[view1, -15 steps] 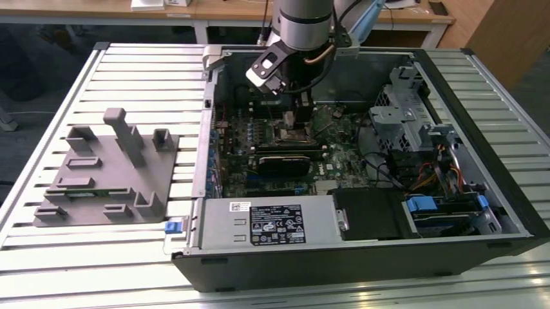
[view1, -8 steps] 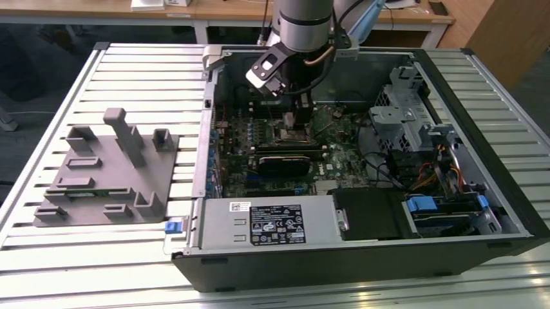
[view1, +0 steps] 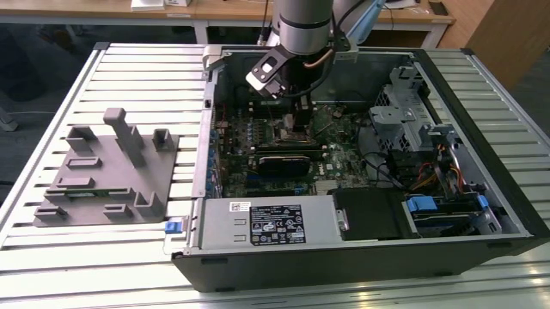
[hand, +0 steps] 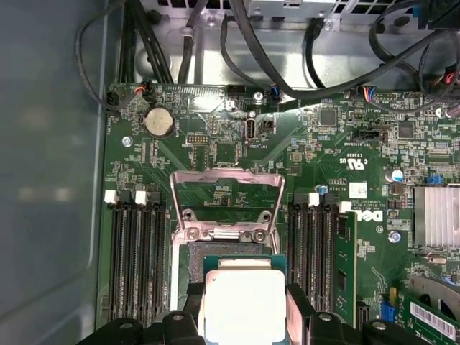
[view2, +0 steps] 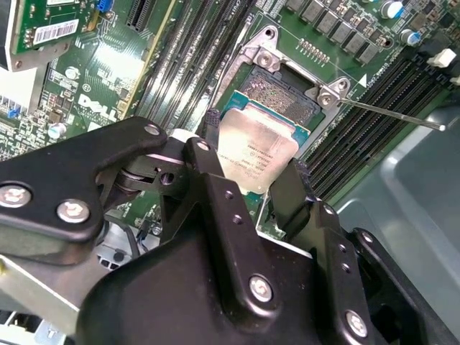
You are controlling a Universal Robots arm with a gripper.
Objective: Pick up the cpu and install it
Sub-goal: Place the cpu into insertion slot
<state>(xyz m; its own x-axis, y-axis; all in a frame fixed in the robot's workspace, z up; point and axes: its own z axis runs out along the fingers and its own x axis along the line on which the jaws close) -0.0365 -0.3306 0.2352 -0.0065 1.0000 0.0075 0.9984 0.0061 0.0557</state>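
Note:
The cpu (view2: 257, 153), a thin square chip with a pale silvery top and green edge, sits between my gripper's (view2: 253, 167) two black fingers (view2: 210, 147), which are shut on its opposite sides. It hangs close over the open motherboard socket (view2: 279, 90) and covers part of it. In the first wrist view the cpu (hand: 243, 303) lies just short of the raised metal load frame (hand: 226, 188) of the socket (hand: 188, 260). In the exterior view my gripper (view1: 290, 126) reaches down into the open computer case (view1: 361, 257), over the middle of the board.
A thin metal lever (view2: 392, 115) sticks out beside the socket. Memory slots (hand: 136, 259) flank it on both sides. Cables (hand: 287, 65) run along the case wall. A grey plastic fixture (view1: 103, 174) stands on the slatted table at the exterior view's left. Drive cages (view1: 413, 122) fill the case's right.

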